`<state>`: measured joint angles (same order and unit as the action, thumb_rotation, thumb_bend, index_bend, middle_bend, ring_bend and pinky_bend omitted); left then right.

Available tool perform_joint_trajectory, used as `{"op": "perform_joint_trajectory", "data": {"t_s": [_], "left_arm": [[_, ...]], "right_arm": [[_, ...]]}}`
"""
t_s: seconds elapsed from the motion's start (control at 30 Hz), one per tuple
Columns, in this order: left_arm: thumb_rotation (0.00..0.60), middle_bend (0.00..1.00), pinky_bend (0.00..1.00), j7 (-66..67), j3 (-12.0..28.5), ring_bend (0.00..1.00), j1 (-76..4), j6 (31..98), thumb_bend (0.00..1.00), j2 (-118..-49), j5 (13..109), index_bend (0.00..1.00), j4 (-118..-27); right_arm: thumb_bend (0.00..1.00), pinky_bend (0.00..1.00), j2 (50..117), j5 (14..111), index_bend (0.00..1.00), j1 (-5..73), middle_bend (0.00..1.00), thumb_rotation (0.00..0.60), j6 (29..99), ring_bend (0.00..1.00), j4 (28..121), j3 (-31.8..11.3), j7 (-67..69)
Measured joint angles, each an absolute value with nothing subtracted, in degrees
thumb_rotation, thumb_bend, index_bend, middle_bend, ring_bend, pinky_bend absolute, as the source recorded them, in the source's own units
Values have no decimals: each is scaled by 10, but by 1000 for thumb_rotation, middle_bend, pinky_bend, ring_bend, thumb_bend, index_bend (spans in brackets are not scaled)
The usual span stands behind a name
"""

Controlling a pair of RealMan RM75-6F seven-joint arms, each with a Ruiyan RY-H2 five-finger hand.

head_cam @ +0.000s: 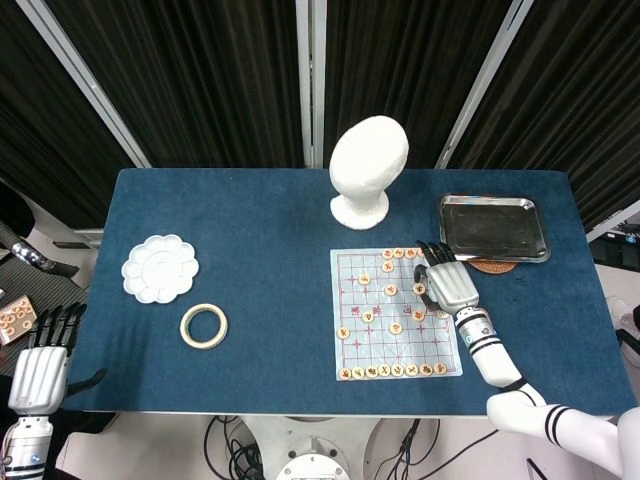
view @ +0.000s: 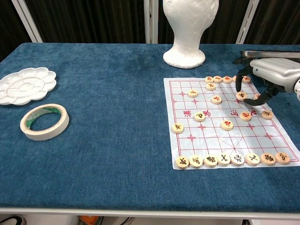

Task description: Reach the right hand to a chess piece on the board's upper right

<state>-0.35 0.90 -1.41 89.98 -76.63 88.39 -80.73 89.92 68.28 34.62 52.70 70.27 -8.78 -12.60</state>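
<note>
Pale wooden chess piece (view: 241,95) is held between the right hand's thumb and finger, near the board's (view: 225,140) far right corner.

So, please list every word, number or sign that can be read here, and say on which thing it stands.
Chess pieces: one red or black character each, too small to read.
Chess board: red characters across its middle band, too blurred to read.
Nothing else shows any text.
</note>
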Motion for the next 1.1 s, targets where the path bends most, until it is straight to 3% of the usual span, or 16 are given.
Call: {"op": "perform_joint_trajectory", "data": {"t_s": [0.43,0.77,1.0,1.1], "left_arm": [[600,62,1,-11,10,0,-12,899,55,-765,881,23,-802],[600,63,1,-13,10,0,-12,898,55,-765,880,23,-801],[600,63,1,-7,10,0,-10,905,55,-761,883,23,-807],[600,63,1,-1,11,0,-9,906,57,-758,884,24,-813]], "right_arm": [[238,0,915,670,497,355,0,600,514,0,685,-88,-134],[225,0,911,674,242,358,0,600,509,0,689,-87,-124],[224,0,889,694,214,345,0,600,543,0,714,-86,-108],[224,0,863,714,151,325,0,600,589,0,744,-82,-100]]}}
